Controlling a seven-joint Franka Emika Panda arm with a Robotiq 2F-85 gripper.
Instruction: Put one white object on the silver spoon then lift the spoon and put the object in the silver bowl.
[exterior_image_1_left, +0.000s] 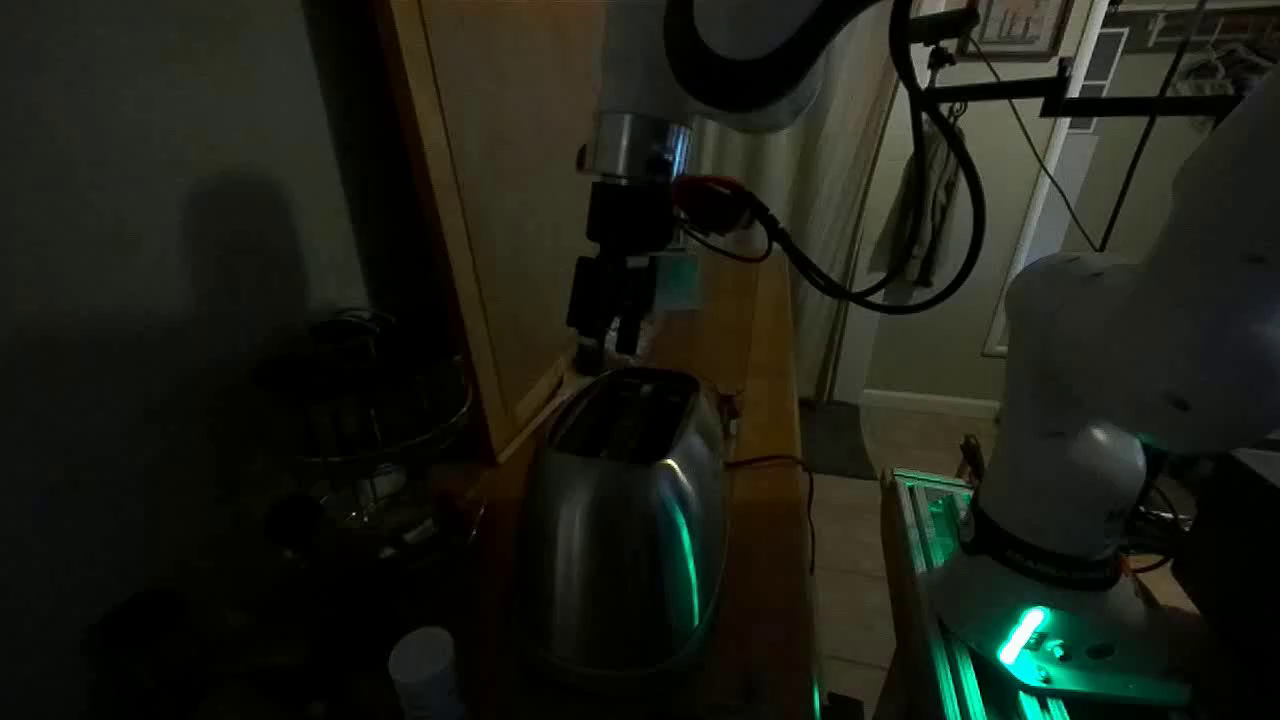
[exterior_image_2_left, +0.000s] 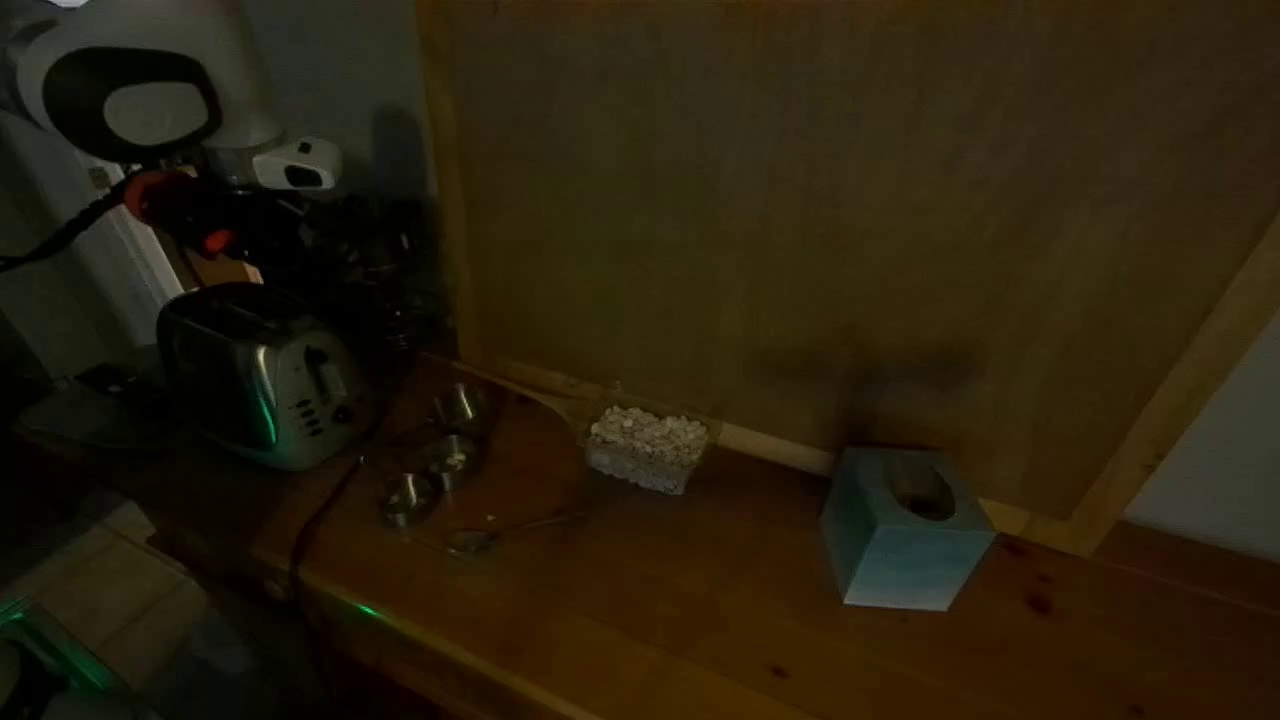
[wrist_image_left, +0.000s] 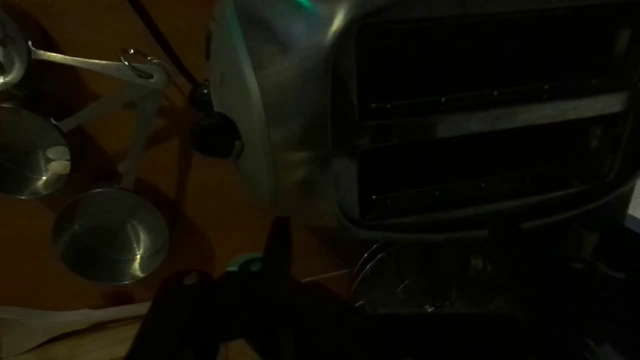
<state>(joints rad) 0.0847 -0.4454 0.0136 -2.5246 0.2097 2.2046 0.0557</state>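
A clear container (exterior_image_2_left: 648, 450) full of small white pieces stands by the wooden board in an exterior view. The silver spoon (exterior_image_2_left: 472, 541) lies on the table in front of it; a tiny white bit (exterior_image_2_left: 490, 518) is beside its bowl. Several small silver cups with handles stand together: a back one (exterior_image_2_left: 462, 407), a middle one (exterior_image_2_left: 453, 462) and a front one (exterior_image_2_left: 408, 499). In the wrist view, one cup (wrist_image_left: 22, 150) holds white pieces (wrist_image_left: 58, 160), and another (wrist_image_left: 111, 245) looks empty. My gripper (exterior_image_1_left: 610, 348) is above the toaster area, fingers apart, nothing seen between them.
A silver toaster (exterior_image_1_left: 625, 560) stands below and beside the gripper, also in the wrist view (wrist_image_left: 300, 125). A dark wire rack (exterior_image_1_left: 380, 430) is at the wall. A tissue box (exterior_image_2_left: 905, 545), a wooden spoon (exterior_image_2_left: 545, 400) and a cord (exterior_image_2_left: 310, 530) are on the table.
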